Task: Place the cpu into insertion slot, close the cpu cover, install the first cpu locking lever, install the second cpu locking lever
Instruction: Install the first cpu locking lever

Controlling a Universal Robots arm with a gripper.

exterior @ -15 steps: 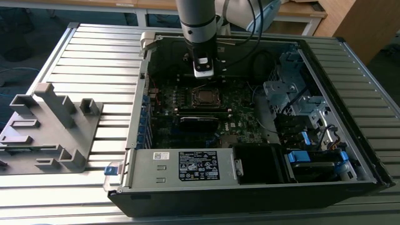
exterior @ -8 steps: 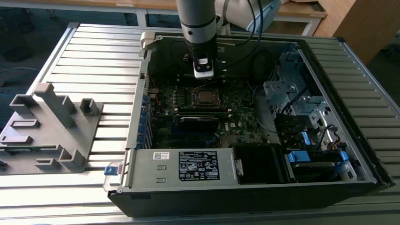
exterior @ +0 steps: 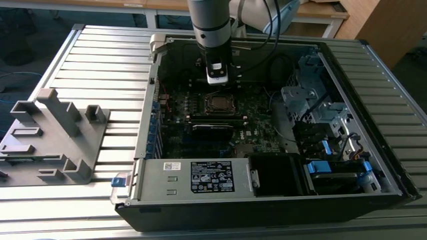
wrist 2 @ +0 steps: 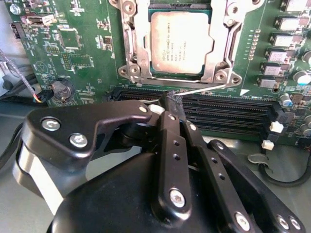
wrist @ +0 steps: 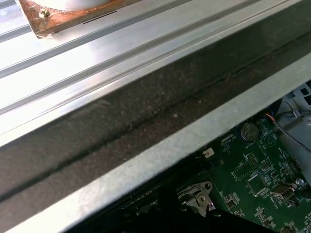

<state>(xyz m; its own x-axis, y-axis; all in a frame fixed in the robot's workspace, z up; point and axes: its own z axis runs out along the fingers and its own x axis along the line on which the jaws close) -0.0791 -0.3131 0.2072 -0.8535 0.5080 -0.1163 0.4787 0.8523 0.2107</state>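
Claw, fingers pressed together, tip against the thin locking lever along the edge of the cpu cover; cpu seated.

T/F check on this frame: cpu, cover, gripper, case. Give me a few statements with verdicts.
1. The cpu is seated in the insertion slot. True.
2. The cpu cover stands raised open. False: it lies flat around the cpu.
3. The gripper holds the cpu. False: it is shut, with its tips at the thin silver lever that runs along the socket's edge.
4. The computer case lies open on a slatted metal table. True.
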